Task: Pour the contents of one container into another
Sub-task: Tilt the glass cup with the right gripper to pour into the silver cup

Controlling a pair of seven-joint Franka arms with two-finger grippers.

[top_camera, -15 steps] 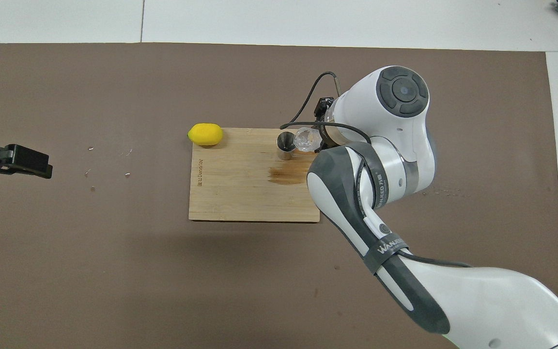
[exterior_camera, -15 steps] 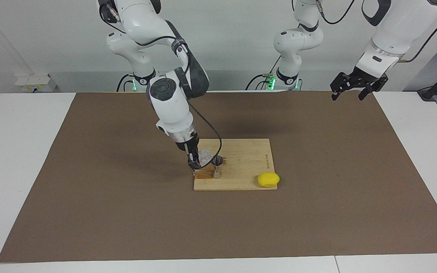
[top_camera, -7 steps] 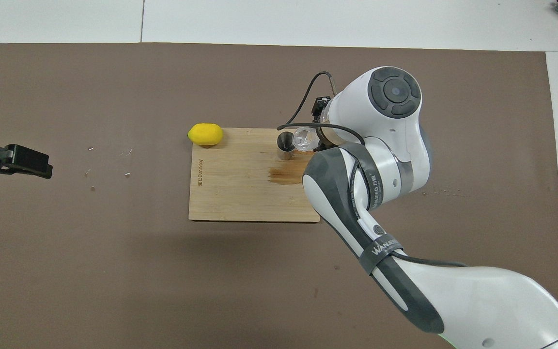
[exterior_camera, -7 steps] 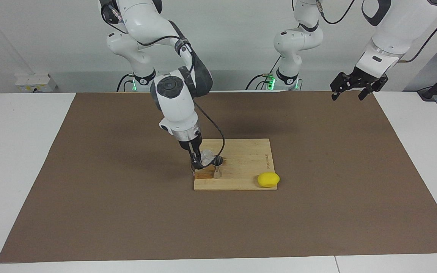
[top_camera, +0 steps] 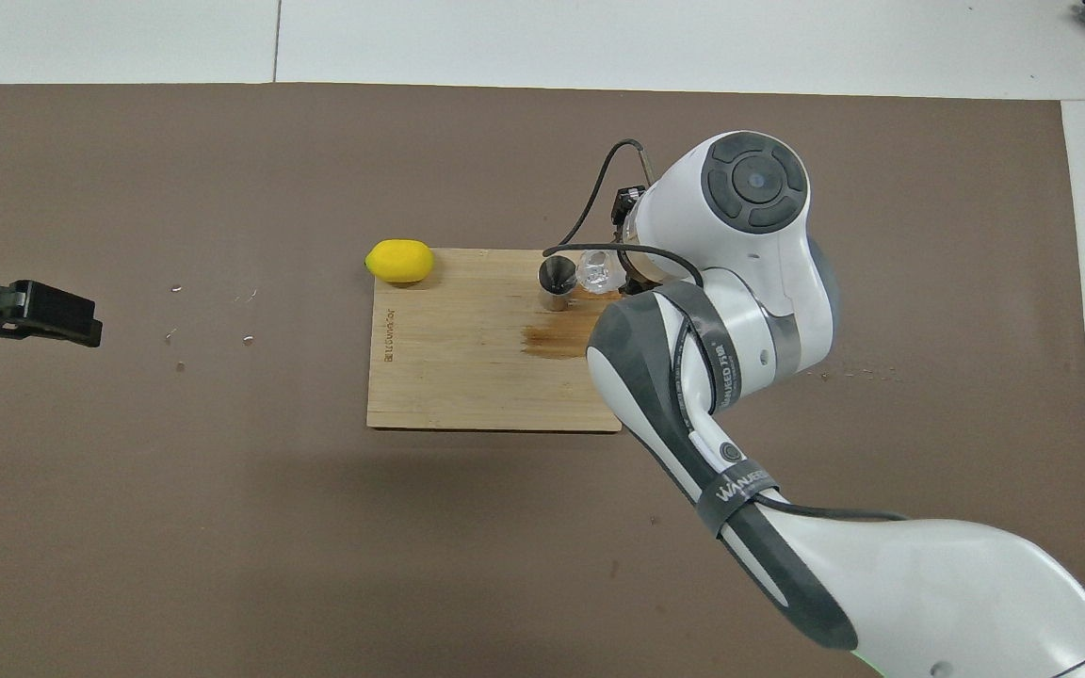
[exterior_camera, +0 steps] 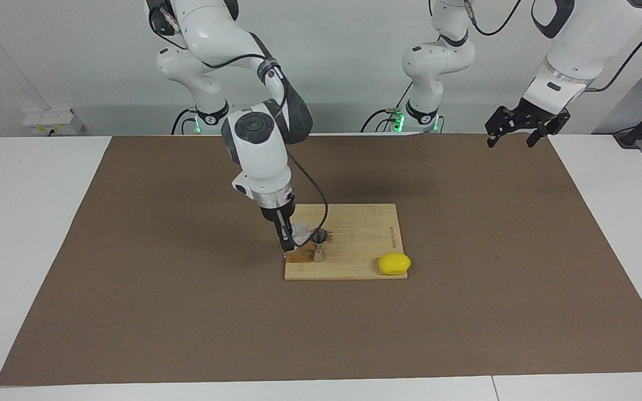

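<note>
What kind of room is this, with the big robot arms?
Probably a robot test lab, not a kitchen: two white arms are mounted at a plain table covered by a brown mat, with only a cutting board and a lemon set out.

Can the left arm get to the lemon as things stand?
Probably yes. The lemon sits on the cutting board corner toward the left arm's end, nothing standing over it. The left gripper hangs open over the mat. The right gripper holds the glass tumbler at the jigger, at the board's other end.
</note>
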